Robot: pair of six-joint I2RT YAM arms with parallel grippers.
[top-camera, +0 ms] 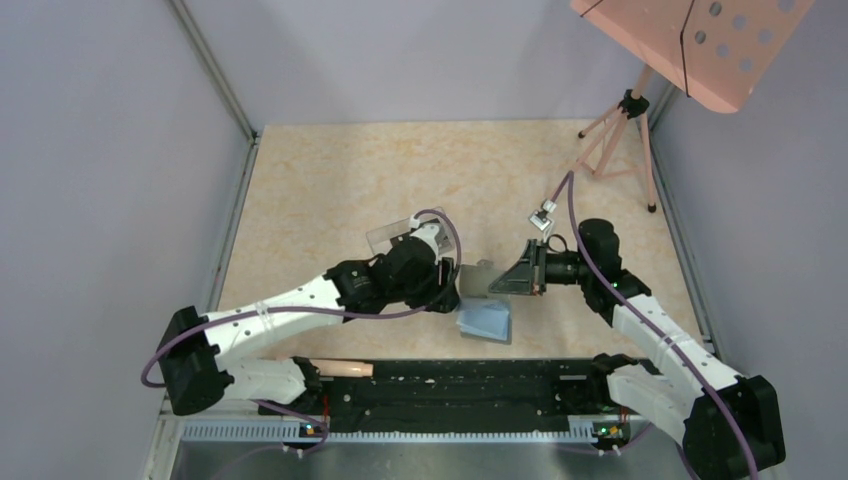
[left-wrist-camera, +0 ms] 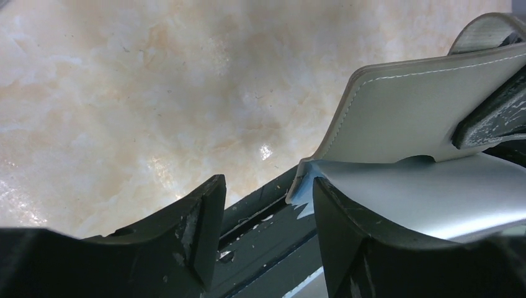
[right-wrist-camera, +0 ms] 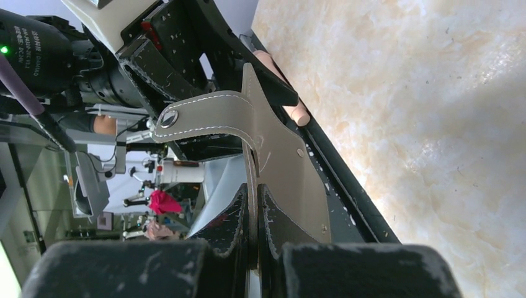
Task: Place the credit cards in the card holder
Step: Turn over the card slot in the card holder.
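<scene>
Right gripper (right-wrist-camera: 253, 202): you've got it clamped on the wallet (right-wrist-camera: 282, 155) by its top flap, wallet hanging open just beyond the black rail (top-camera: 450, 385); left gripper (left-wrist-camera: 267, 205) part open, holding nothing

A clear plastic box (top-camera: 392, 236) is lying on the marbled beige surface (top-camera: 330, 180). A pink tripod (top-camera: 622, 140) is standing at the far right corner beneath a perforated pink board (top-camera: 700, 45). A tan peg (top-camera: 340, 369) is lying along the near edge.
</scene>
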